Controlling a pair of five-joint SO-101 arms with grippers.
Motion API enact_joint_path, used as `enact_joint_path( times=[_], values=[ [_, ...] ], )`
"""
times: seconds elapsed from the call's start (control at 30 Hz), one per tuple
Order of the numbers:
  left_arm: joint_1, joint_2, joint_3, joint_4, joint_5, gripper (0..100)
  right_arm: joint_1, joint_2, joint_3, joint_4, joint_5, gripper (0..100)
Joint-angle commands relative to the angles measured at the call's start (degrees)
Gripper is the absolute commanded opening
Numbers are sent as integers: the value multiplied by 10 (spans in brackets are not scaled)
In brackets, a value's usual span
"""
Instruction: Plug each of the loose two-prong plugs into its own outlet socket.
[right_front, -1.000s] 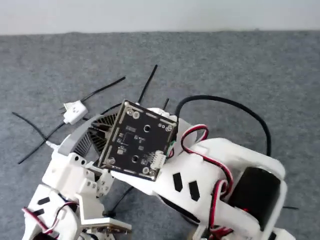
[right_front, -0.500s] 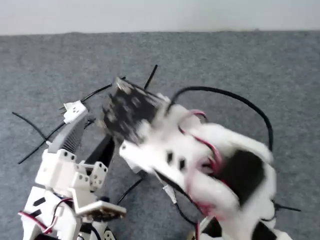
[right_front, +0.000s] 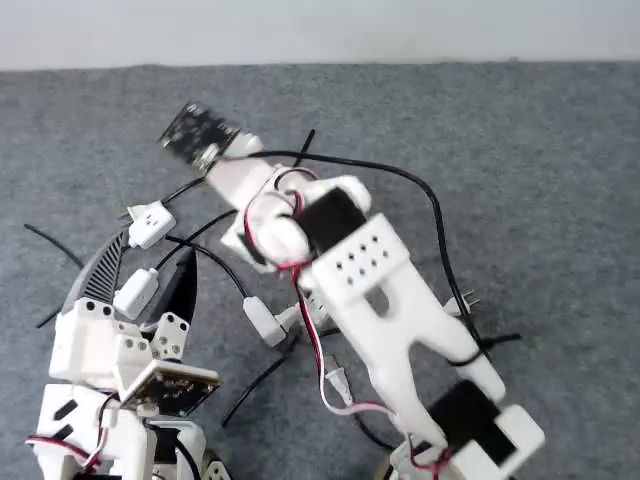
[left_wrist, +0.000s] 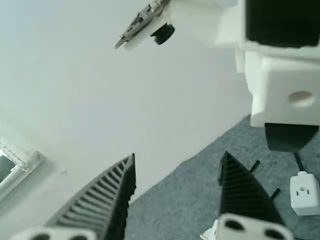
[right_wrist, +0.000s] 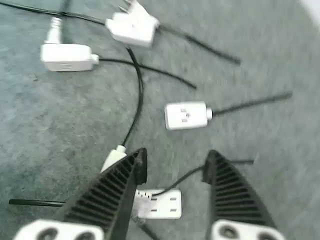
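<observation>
Several white plugs and sockets on thin black cords lie scattered on the grey carpet. My right gripper (right_wrist: 177, 154) hangs open over them with nothing between its fingers. Beyond its tips lie a white socket (right_wrist: 187, 115), a two-prong plug (right_wrist: 132, 25) and another white piece (right_wrist: 67, 57). A second socket (right_wrist: 157, 205) lies under the gap between the fingers. My left gripper (left_wrist: 178, 156) is open, empty and tilted up toward the wall. From above, the left gripper (right_front: 158, 250) sits near a white socket (right_front: 150, 222), and a white socket (right_front: 135, 290) shows between its fingers.
The right arm (right_front: 370, 270) stretches diagonally across the middle, with its camera board (right_front: 200, 140) at the upper left. Its thick black cable (right_front: 430, 210) loops over the carpet. More white pieces (right_front: 262, 320) and a pronged plug (right_front: 465, 300) lie beside the arm. The carpet is bare at the far right.
The right arm has swung off the left arm and stretched out toward the upper left. The left gripper, covered before, now shows with its fingers apart.
</observation>
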Motion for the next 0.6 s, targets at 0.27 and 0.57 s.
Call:
enact_joint_path(
  times=[0.27,0.57],
  values=[
    [-5,-6,-9,47,61,261,48,71,16,44,-57,134],
    [-5,-6,-8,75,64,261,107,111,32,66,-59,311]
  ],
)
